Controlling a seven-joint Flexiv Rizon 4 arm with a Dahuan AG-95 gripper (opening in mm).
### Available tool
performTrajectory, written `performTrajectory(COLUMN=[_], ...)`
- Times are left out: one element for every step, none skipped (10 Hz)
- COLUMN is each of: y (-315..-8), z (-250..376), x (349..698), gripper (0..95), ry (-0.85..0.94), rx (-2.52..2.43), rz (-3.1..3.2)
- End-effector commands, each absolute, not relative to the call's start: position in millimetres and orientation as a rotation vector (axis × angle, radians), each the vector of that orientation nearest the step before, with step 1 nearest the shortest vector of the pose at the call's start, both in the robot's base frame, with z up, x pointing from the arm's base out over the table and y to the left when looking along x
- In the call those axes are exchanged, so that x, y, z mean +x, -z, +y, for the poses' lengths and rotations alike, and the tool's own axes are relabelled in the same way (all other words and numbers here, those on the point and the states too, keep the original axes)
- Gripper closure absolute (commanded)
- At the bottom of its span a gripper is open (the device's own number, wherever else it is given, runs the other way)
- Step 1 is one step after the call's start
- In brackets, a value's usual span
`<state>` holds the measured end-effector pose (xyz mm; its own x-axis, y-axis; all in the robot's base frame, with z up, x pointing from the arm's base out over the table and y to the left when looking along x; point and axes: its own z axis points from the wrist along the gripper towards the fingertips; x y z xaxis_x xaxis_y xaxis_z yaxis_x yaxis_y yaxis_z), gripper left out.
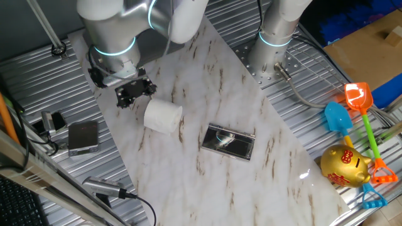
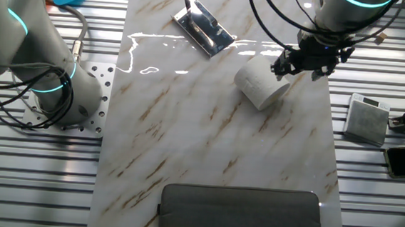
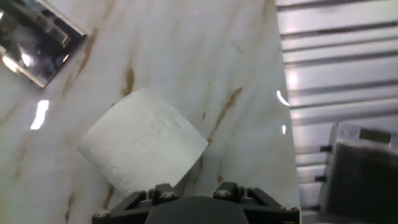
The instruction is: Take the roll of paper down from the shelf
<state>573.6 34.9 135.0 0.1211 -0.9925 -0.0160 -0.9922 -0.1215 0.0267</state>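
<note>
The roll of paper [image 1: 162, 116] lies on its side on the marble tabletop, left of the shelf and apart from it. It also shows in the other fixed view [image 2: 260, 85] and in the hand view [image 3: 143, 143]. The shelf [image 1: 228, 142], a small stand with a dark glossy top, has nothing on it; it also shows in the other fixed view [image 2: 203, 26] and at the top left corner of the hand view [image 3: 34, 46]. My gripper [image 1: 135, 93] hovers just beyond the roll, near the table's edge, with its fingers spread and not touching the roll [image 2: 304, 65]. The hand view shows the gripper's fingers at the bottom edge.
A small grey box [image 1: 83, 137] with cables sits on the slatted surface beside the marble top. A large grey flat plate [image 2: 242, 216] lies at one end of the table. A second arm's base [image 1: 276, 37] stands at the back. A gold piggy bank [image 1: 344, 165] and toy shovels [image 1: 339, 118] lie at the right.
</note>
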Motion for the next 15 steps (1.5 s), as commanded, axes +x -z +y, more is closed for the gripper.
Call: performTrajectory(y=[-128.0, -127.0, -125.8, -125.5, -125.4, -124.7, -122.7, -122.0, -121.7, -121.2, -120.8, -120.5, -120.3, -119.6, -118.9], z=[43.4, 45.2, 47.1, 48.1, 48.2, 48.3, 49.5, 50.3, 50.9, 50.9, 51.0, 51.3, 51.5, 50.9, 50.4], x=[572.2, 571.8, 571.2, 570.9, 570.8, 570.5, 570.1, 569.9, 569.4, 568.8, 568.4, 568.1, 567.6, 565.6, 563.7], gripper=[0.0, 19.0, 19.0, 19.0, 19.0, 19.0, 19.0, 19.0, 19.0, 19.0, 19.0, 19.0, 19.0, 19.0, 19.0], ry=[0.05, 0.055, 0.063, 0.065, 0.068, 0.079, 0.096, 0.103, 0.115, 0.129, 0.144, 0.156, 0.157, 0.16, 0.153], rx=[2.56, 2.586, 2.615, 2.616, 2.61, 2.593, 2.617, 2.634, 2.646, 2.646, 2.642, 2.642, 2.636, 2.605, 2.562], rz=[-1.812, -1.781, -1.746, -1.744, -1.752, -1.767, -1.74, -1.713, -1.681, -1.667, -1.661, -1.653, -1.655, -1.7, -1.766])
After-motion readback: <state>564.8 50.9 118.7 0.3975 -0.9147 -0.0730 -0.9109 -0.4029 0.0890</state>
